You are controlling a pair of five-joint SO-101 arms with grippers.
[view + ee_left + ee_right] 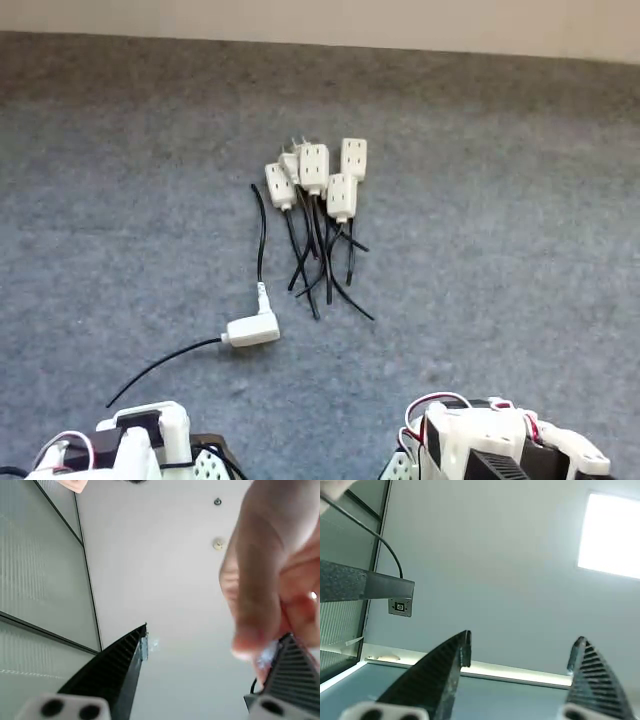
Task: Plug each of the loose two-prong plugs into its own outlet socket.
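Several white two-prong plugs and outlet sockets (314,167) with short black wires lie bunched at the middle of the grey carpet (500,250). Nearer the arms, a white socket (252,331) on a long black wire lies joined to a small plug (263,298). The left arm (140,445) and right arm (490,440) sit folded at the near edge. My left gripper (216,632) points up at the ceiling, open and holding nothing. A person's hand (265,580) is right at one of its fingers (290,665). My right gripper (524,636) also points upward, open and holding nothing.
Bare carpet surrounds the bunch on all sides. A pale wall strip (400,20) borders the far edge. In the right wrist view, a small camera (400,606) hangs from a dark overhead bar (350,582).
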